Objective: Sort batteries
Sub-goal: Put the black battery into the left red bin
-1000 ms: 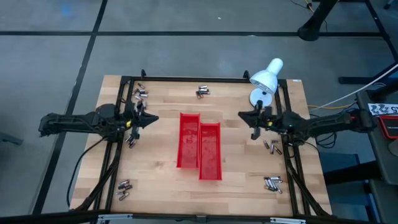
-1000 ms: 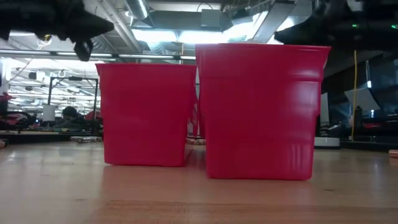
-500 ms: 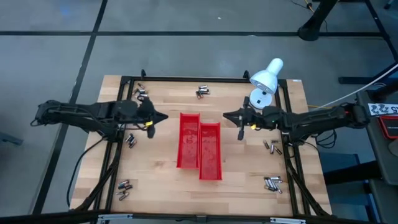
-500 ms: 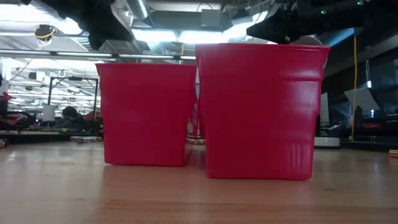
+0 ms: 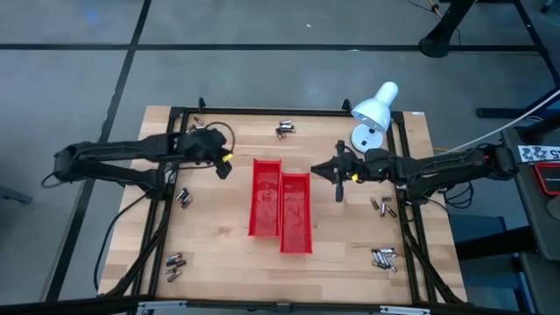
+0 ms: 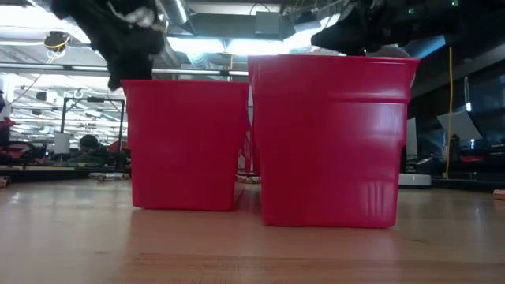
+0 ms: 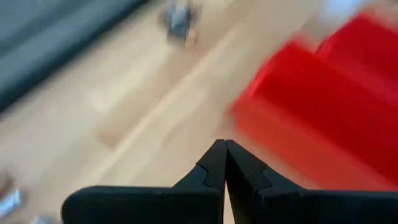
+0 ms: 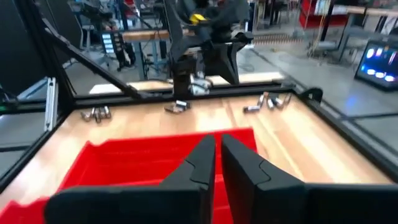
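Observation:
Two long red trays (image 5: 265,197) (image 5: 296,213) stand side by side in the middle of the wooden table. The batteries lie in small clusters around them: far middle (image 5: 284,129), far left (image 5: 198,131), left (image 5: 182,198), near left (image 5: 173,265), right (image 5: 382,206) and near right (image 5: 383,257). My left gripper (image 5: 225,168) hangs shut and empty above the table just left of the left tray's far end, pointing slantwise down (image 7: 224,163). My right gripper (image 5: 315,169) is shut and empty, held about level over the right tray's far end (image 8: 217,148).
A white desk lamp (image 5: 374,109) stands at the far right corner, close to my right arm. A black frame (image 5: 289,111) runs along the table's edges. Bare wood lies in front of the trays and between them and the battery clusters.
My left gripper has swung out toward the left tray and somewhat toward the far edge, tipping from about level to slanting down. My right gripper has moved toward the trays, reaching the right tray's far end, and has kept nearly still in the last half second. Both stay shut.

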Controlling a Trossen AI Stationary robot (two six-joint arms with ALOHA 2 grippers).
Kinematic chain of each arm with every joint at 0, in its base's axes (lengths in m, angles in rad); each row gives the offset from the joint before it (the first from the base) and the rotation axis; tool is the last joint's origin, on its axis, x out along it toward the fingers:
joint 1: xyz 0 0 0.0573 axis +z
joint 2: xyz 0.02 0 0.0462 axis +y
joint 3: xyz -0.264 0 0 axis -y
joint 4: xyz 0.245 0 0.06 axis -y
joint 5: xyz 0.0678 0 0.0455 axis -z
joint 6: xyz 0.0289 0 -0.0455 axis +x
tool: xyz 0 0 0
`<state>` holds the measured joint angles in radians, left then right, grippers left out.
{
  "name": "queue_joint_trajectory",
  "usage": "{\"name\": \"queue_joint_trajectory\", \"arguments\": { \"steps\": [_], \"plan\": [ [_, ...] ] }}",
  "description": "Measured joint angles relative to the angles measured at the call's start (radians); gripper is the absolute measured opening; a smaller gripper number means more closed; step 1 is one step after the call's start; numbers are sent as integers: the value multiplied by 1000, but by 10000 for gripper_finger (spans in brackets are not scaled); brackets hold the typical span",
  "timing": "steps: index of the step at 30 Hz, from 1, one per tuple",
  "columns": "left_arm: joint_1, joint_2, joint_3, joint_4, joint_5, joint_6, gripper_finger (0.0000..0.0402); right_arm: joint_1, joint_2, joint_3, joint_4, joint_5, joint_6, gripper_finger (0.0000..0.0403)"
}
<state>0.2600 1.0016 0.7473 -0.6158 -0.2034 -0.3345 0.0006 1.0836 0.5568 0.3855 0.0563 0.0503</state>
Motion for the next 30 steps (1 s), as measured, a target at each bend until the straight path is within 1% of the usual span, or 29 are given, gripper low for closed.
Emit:
{"name": "queue_joint_trajectory", "arguments": {
  "steps": [3,5,9,11,14,15,18,20,22,24,26,28,30],
  "plan": [
    [25,106,56,-131,115,28,0,0,2,0,-42,3,3,30],
    [17,174,96,-248,161,28,0,0,1,0,-60,4,3,30],
    [-17,280,162,-487,178,-62,0,0,1,0,-72,29,-43,30],
    [-36,312,167,-565,178,-112,0,-1,1,0,-79,42,-76,30],
    [-45,342,155,-584,188,-128,0,-1,1,0,-89,48,-109,30],
    [-43,351,145,-580,219,-130,0,-1,1,0,-96,48,-116,30],
    [-46,377,122,-582,378,-137,0,-1,1,0,-121,48,-136,30],
    [-66,381,109,-582,441,-159,0,-1,1,0,-132,48,-138,30],
    [-95,381,96,-579,442,-209,0,-1,1,0,-147,48,-146,30],
    [-133,381,78,-581,408,-272,0,-1,1,0,-166,48,-173,30],
    [-180,378,55,-584,404,-354,1,-1,1,0,-190,48,-191,30],
    [-239,378,43,-603,413,-433,9,-1,1,0,-197,48,-210,30],
    [-307,375,39,-636,401,-492,26,-1,1,0,-200,48,-233,30]
  ]
}}
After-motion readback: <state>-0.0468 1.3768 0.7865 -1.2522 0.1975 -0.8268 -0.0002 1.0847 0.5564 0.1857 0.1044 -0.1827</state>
